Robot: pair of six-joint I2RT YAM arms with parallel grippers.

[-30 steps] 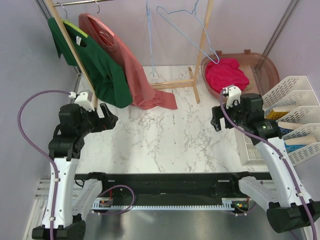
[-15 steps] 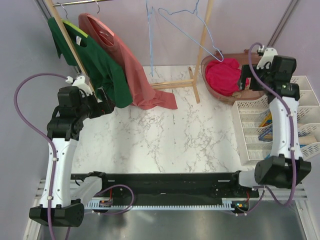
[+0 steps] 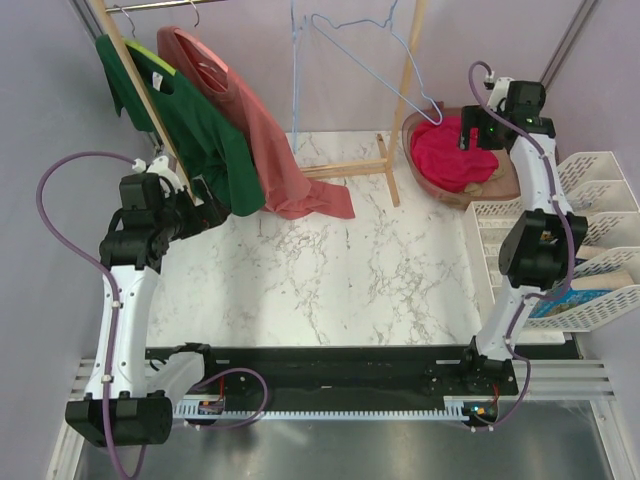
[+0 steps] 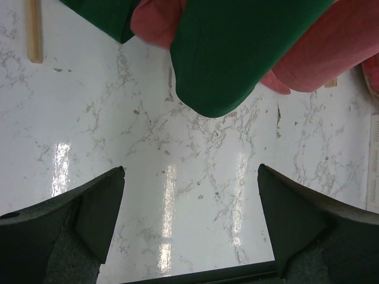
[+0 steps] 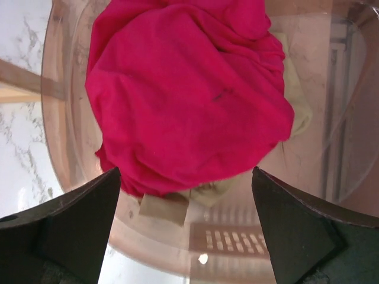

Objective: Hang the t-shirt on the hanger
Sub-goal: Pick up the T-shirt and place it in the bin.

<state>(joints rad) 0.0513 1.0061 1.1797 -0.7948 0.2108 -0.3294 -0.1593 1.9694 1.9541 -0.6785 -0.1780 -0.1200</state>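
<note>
The crimson t-shirt lies crumpled in a translucent pink basket at the back right; in the right wrist view the t-shirt fills the upper part. My right gripper hovers above the basket, open, with nothing between its fingers. The pale-blue wire hanger hangs from the wooden rack at the back, its lower corner close to the basket. My left gripper is open above the marble at the left, just below the hanging dark green shirt. In the left wrist view only bare table lies between its jaws.
A dark green shirt and a salmon-pink shirt hang on the wooden rack at the back left. A beige cloth lies under the t-shirt in the basket. White slotted trays stand along the right edge.
My right arm has swung up and back from the table's right side to above the basket. The left gripper has shifted slightly back towards the green shirt. Both stay open.
</note>
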